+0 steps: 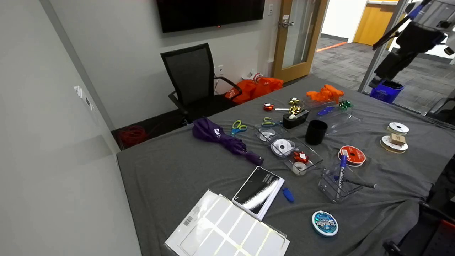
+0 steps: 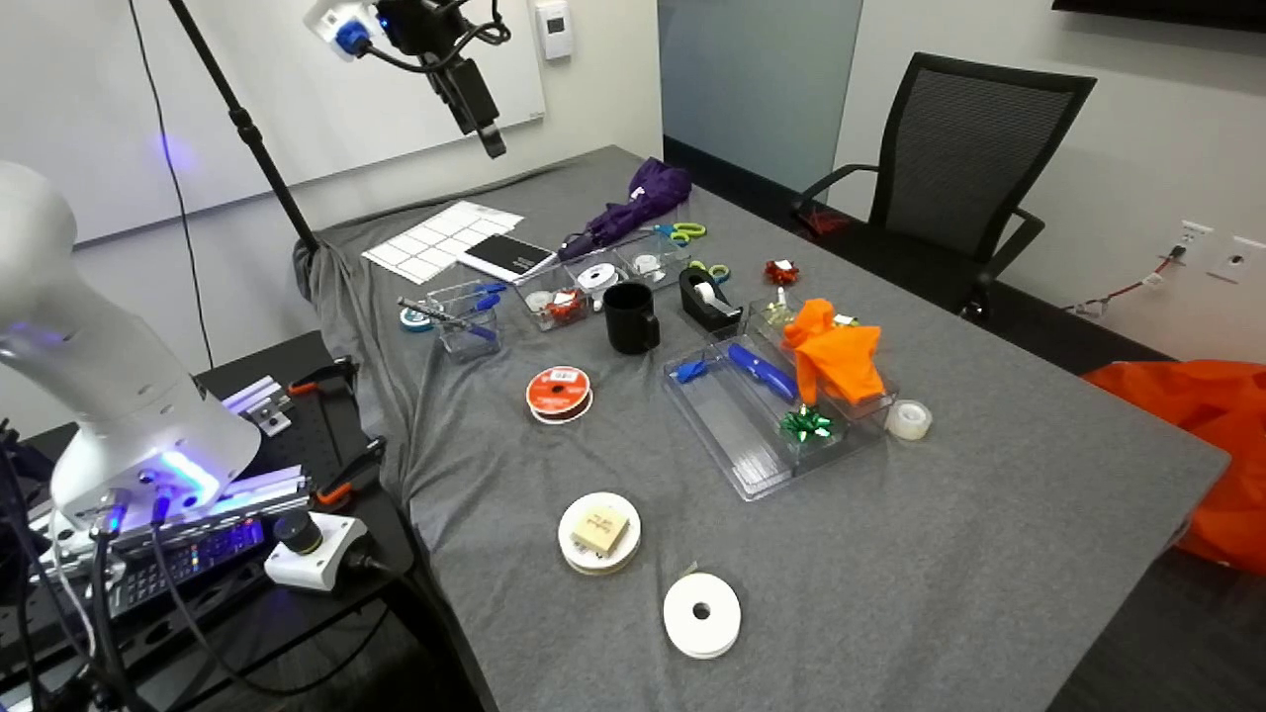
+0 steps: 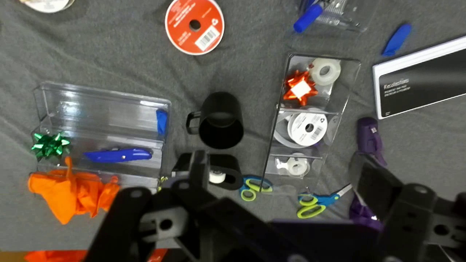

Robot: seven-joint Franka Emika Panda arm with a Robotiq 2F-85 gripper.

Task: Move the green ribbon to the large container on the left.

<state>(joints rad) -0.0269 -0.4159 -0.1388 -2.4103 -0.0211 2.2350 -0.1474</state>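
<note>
The claw (image 3: pixel 281 163) hangs spread wide above the table (image 2: pixel 989 514); left of it in the wrist view, a green bow (image 3: pixel 50 145) sits in a clear tray (image 3: pixel 109 114).

office room: mesh chair (image 1: pixel 192 76), wall-mounted screen (image 1: pixel 213 13), whiteboard (image 2: pixel 79 104), glass-paned door (image 1: pixel 298 39), carpeted floor (image 1: pixel 339 61) outside.

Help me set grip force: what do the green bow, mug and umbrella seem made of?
Green bow: probably shiny metallic plastic film; its loops throw sharp, bright glints.
Mug: matte black, with almost no highlights; ceramic, metal or plastic, the look leaves it open.
Umbrella: mostly thin, low-sheen fabric, it seems, given its soft, bunched folds.
</note>
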